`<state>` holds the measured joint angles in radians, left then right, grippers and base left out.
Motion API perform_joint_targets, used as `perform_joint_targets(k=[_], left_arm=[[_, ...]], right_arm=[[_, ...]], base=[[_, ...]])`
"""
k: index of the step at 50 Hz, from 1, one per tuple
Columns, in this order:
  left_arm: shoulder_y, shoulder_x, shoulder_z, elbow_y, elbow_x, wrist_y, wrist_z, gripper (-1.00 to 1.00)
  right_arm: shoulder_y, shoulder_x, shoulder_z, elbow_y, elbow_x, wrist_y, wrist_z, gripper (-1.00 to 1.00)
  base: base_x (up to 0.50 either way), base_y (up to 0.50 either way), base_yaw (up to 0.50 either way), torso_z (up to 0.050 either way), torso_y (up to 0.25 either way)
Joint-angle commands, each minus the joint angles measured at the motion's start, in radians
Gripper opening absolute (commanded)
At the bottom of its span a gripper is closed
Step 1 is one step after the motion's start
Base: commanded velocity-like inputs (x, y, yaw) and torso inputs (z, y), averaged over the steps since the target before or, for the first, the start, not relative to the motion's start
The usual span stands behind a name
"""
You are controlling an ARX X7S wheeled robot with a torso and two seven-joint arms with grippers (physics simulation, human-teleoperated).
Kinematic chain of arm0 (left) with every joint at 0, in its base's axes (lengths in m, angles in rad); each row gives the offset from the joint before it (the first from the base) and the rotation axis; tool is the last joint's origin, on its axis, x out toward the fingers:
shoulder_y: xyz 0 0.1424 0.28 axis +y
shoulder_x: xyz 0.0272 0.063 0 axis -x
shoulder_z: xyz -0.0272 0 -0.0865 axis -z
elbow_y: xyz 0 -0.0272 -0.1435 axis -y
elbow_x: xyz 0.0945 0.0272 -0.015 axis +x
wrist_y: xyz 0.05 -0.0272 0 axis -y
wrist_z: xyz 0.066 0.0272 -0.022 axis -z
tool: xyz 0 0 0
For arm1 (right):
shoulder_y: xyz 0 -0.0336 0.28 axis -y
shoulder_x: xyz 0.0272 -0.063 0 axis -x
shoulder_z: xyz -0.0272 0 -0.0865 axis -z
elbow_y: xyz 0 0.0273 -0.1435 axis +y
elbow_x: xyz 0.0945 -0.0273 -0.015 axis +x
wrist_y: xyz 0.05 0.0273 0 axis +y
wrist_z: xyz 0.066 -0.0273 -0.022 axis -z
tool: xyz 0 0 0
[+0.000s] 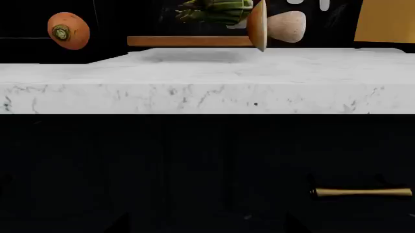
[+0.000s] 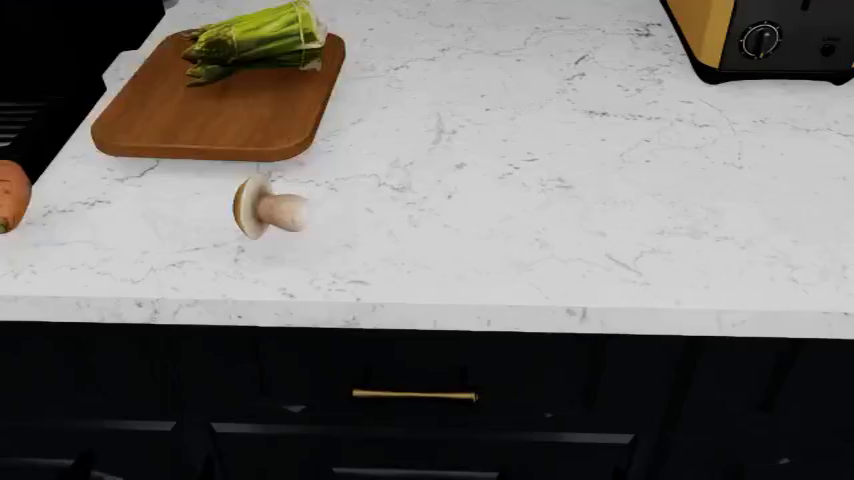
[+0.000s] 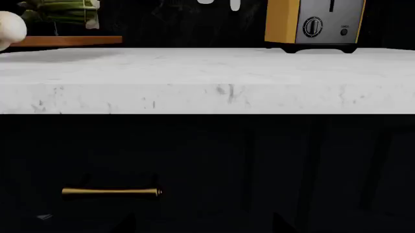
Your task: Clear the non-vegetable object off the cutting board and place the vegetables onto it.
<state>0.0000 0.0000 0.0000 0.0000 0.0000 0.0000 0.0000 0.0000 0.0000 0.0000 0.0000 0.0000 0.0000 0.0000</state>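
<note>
— Jaws, both sides: neither shows in any view, so I cannot tell how far mine are open or whether they grip anything. Both wrist cameras sit low, facing the dark cabinet front under the counter [image 2: 561, 170].

— Progress?

— Nothing done, I judge. Nearest the counter's front edge lies the mushroom [image 2: 267, 208], on its side on bare marble, just short of the board [image 2: 214, 115]. Carrot is off to the left, also on marble. Asparagus [image 2: 254, 40] sits at the board's far end. So: bundle to lift off, two vegetables to set on.

— Anything unclear?

— Carrot is cut by the head view's left edge; left wrist shows only its end. Toaster [image 2: 767, 38] at far right is cropped. Board's far edge hides behind the bundle. My arms are not visible anywhere.
</note>
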Motion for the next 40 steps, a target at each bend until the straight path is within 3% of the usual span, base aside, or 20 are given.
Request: perform_joint_targets(k=[1,16,40], left_arm=[[-0.001,-0.034,0.04,-0.003,-0.034,0.003,-0.04,1.0],[0.011,-0.064,0.057,0.019,-0.083,0.006,-0.069,1.0],[0.015,-0.091,0.089,0.022,-0.103,0.019,-0.11,1.0]], right_arm=[[0.0,0.021,-0.026,0.0,0.021,-0.001,0.026,1.0],[0.011,0.057,-0.083,0.007,0.026,0.013,0.073,1.0],[0.016,0.087,-0.118,0.013,0.059,0.029,0.1,1.0]], base=[[0.0,0.0,0.0,0.0,0.0],[0.0,0.0,0.0,0.0,0.0],[0.0,0.5,0.0,0.0,0.0]])
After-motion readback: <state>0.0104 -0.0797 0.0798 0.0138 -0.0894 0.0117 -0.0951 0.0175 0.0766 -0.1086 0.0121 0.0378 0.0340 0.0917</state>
